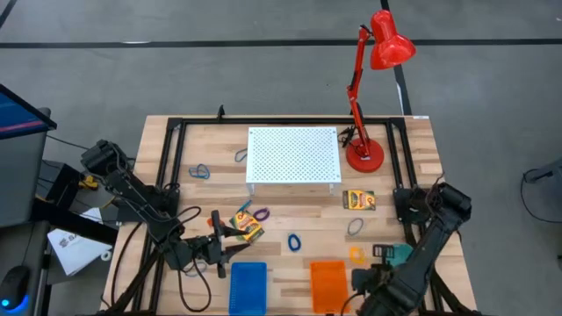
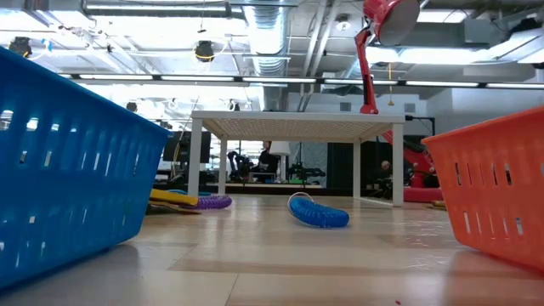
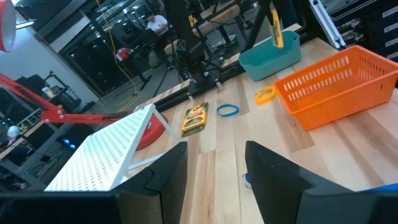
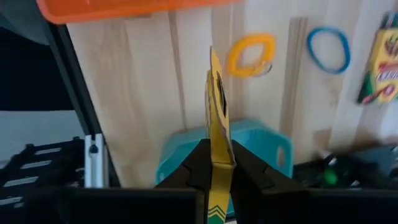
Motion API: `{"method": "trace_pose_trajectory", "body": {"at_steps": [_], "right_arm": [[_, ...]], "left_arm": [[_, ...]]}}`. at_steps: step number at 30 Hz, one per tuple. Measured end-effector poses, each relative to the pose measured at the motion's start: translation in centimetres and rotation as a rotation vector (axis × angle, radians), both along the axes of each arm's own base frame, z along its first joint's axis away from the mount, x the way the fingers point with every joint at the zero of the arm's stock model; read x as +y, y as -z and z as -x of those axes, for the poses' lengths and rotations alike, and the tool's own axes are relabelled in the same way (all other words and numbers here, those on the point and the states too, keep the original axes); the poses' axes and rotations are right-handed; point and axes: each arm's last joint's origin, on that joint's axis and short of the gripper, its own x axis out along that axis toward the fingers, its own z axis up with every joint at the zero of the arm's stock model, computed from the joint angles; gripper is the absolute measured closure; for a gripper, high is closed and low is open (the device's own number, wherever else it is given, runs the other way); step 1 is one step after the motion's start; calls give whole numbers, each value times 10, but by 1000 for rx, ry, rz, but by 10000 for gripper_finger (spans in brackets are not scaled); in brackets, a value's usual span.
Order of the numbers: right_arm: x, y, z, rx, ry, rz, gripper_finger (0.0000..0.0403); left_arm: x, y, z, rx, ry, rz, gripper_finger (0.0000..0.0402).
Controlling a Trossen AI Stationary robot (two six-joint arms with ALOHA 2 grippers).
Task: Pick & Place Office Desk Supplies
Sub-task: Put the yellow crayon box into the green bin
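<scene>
Place step is judged in hand. On the wooden bench [image 1: 413,149], by its front right corner, a thin flat yellow crayon box [image 4: 216,106] is held edge-on, clamped in the right gripper [image 4: 215,152] over the smooth teal plastic bin [image 4: 261,146]. Next, lowering and release are called for. The left gripper [image 3: 216,149] is parked near the front edge, fingers apart, empty. Thin oval yellow loop [image 4: 250,54] is left just beyond the bin.
</scene>
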Motion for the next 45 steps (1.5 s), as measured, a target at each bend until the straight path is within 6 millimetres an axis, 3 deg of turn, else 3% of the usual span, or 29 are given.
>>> {"method": "trace_pose_trajectory", "body": {"at_steps": [6, 17, 23, 42, 45], "right_arm": [[4, 4, 9, -20, 163, 33, 370], [-4, 37, 20, 3, 491, 187, 370], [-5, 40, 22, 18, 628, 205, 370], [1, 40, 30, 108, 754, 194, 369], [-2, 48, 33, 126, 799, 236, 369]], "left_arm": [[-2, 1, 0, 9, 63, 44, 247], [-4, 2, 0, 26, 124, 67, 247], [-4, 2, 0, 27, 125, 66, 247], [-3, 3, 0, 36, 123, 63, 247], [-3, 3, 0, 36, 123, 63, 247]]}}
